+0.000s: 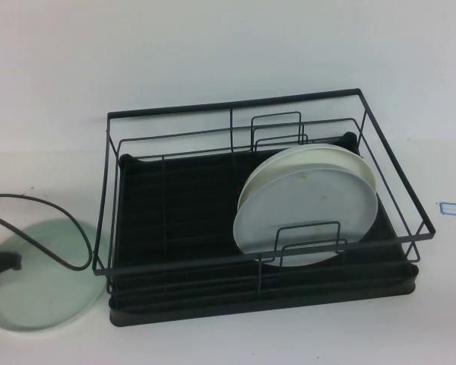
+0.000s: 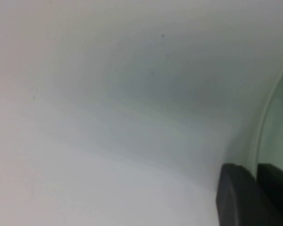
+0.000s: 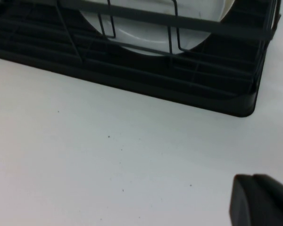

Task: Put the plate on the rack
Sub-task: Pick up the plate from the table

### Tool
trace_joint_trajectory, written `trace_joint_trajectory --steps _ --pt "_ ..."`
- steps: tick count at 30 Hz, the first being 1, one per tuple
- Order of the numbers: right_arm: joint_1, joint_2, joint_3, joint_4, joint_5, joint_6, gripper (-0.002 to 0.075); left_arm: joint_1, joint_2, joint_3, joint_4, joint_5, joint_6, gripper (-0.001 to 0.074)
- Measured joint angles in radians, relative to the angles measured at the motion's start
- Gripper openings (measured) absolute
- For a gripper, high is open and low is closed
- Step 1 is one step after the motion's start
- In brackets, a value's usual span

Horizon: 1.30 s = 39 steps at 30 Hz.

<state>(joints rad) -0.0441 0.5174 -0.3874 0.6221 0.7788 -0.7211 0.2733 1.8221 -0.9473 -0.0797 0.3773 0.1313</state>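
The pale mint-green plate (image 1: 45, 296) lies on the white table at the front left, just left of the rack. My left gripper (image 1: 1, 265) sits at the plate's left edge. In the left wrist view the plate's rim (image 2: 254, 141) runs between the gripper's (image 2: 255, 183) two dark fingers, which are closed on it. The black wire rack (image 1: 182, 205) stands in the middle of the table. My right gripper (image 3: 254, 193) is out of the high view. It hovers over bare table near the rack's front corner (image 3: 245, 106), fingers together and empty.
Two white plates (image 1: 311, 201) stand leaning in the rack's right half, and their lower edge also shows in the right wrist view (image 3: 146, 40). A black cable (image 1: 61, 243) loops over the green plate. A small blue label (image 1: 452, 208) lies at the far right.
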Motion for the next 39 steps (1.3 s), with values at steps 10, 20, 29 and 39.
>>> trace_joint_trajectory --steps 10,20,29,39 --pt "0.000 0.000 0.000 0.046 -0.040 -0.001 0.0018 0.029 -0.229 0.010 0.067 -0.009 0.009 0.0011" --pt "0.000 0.000 0.000 0.094 -0.058 -0.002 0.0018 0.029 -0.486 0.010 0.040 -0.089 0.005 0.0008" --pt "0.000 0.000 0.000 0.122 -0.037 -0.002 0.0018 0.029 -0.424 0.011 0.023 -0.033 0.005 0.0008" --pt "0.000 0.000 0.006 0.121 0.012 -0.002 0.0018 0.029 -0.194 0.011 -0.016 0.014 0.077 0.0258"
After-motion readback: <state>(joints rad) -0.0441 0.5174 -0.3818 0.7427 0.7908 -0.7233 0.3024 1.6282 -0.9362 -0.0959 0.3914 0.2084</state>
